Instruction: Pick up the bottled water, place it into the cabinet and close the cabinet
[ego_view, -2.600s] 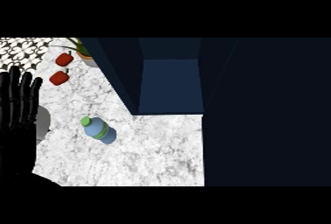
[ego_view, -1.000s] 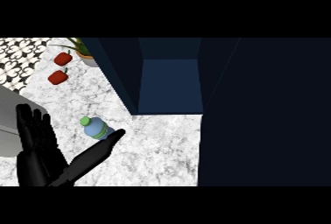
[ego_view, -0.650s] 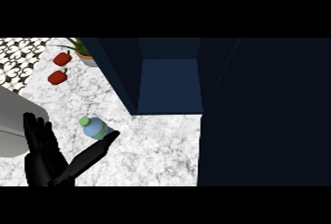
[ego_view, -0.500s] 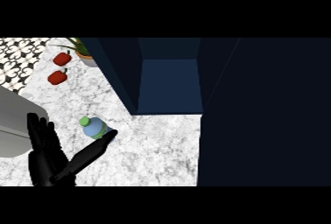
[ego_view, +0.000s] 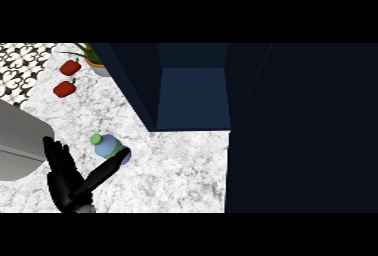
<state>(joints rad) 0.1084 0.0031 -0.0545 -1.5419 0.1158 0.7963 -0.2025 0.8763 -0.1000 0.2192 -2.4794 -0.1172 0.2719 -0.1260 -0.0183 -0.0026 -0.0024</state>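
The water bottle (ego_view: 109, 147), blue with a green cap, stands on the marble counter (ego_view: 177, 170) left of the cabinet. My left hand (ego_view: 68, 187) is at the lower left, just below and left of the bottle. It is open, fingers straight and pointing up. Its thumb (ego_view: 105, 170) stretches up and right until its tip reaches the bottle's base. Nothing is held. The dark blue cabinet (ego_view: 193, 95) stands open behind the bottle, to its right, with a bare inside. My right hand does not show.
Two red peppers (ego_view: 70, 66) (ego_view: 64, 88) and a potted plant (ego_view: 92, 56) stand at the back left. A grey object fills the left edge. A large dark panel (ego_view: 303, 125) covers the right side, beside the cabinet opening.
My left hand left its raised spot at the left edge and came down beside the bottle, thumb towards it. In the last second it slid slightly right.
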